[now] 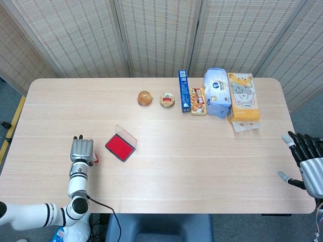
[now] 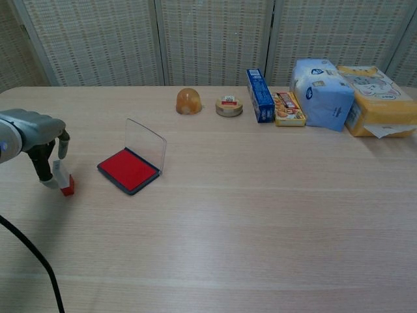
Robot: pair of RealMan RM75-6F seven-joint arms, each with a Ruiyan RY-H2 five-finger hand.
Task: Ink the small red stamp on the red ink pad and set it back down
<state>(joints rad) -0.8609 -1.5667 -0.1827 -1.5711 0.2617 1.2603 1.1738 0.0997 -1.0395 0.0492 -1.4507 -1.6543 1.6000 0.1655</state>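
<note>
The small red stamp (image 2: 64, 179), white on top with a red base, stands upright on the table left of the red ink pad (image 2: 128, 169). The pad's clear lid stands open. My left hand (image 2: 36, 134) hangs over the stamp with its fingers apart and pointing down; the thumb reaches down at the stamp's left side and one finger hovers above it. In the head view that left hand (image 1: 82, 149) hides most of the stamp (image 1: 95, 159), beside the ink pad (image 1: 119, 147). My right hand (image 1: 309, 166) stays off the table's right edge, fingers spread and empty.
Along the far side stand a round orange object (image 1: 145, 98), a small round tin (image 1: 167, 99), a blue box (image 1: 184, 91), a snack pack (image 1: 199, 101), a blue tissue pack (image 1: 217, 92) and an orange tissue pack (image 1: 243, 97). A black cable (image 2: 32, 261) trails at the front left.
</note>
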